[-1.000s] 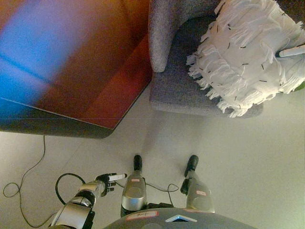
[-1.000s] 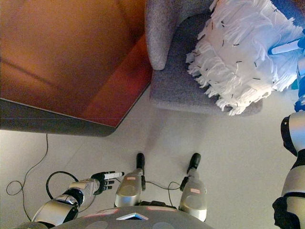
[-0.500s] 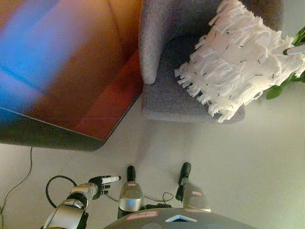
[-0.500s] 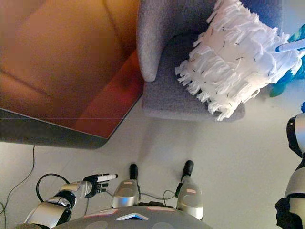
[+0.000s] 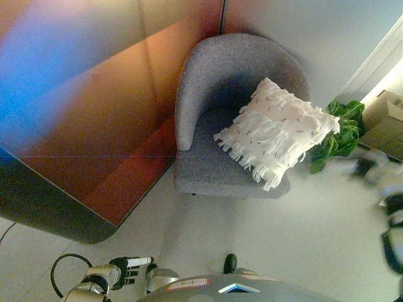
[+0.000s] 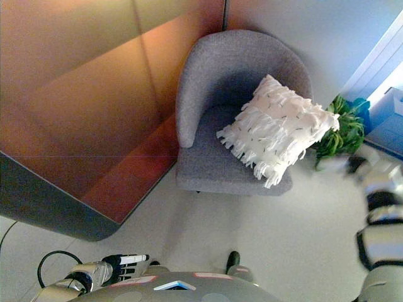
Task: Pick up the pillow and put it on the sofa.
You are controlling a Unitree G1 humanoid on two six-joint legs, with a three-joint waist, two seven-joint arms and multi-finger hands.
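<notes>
A white fringed pillow [image 5: 277, 131] lies tilted on the seat of a grey tub-shaped sofa chair [image 5: 208, 75], leaning toward the chair's right side. No hand touches it. My right hand [image 6: 356, 166] shows as a blur low to the right of the chair, apart from the pillow, near the plant. My left hand [image 5: 129, 264] hangs at the bottom left over the floor, with its fingers straight and nothing in them.
A large brown panelled block [image 5: 82, 126] with a dark base fills the left, close beside the chair. A green plant [image 5: 340, 135] stands at the chair's right, with cardboard boxes [image 5: 384, 119] behind it. Pale floor [image 5: 283, 239] lies in front of the chair.
The camera has pulled back, so the whole chair shows now. My right hand, which touched the pillow's right edge, has come off it and moved to the right. The left hand stays idle.
</notes>
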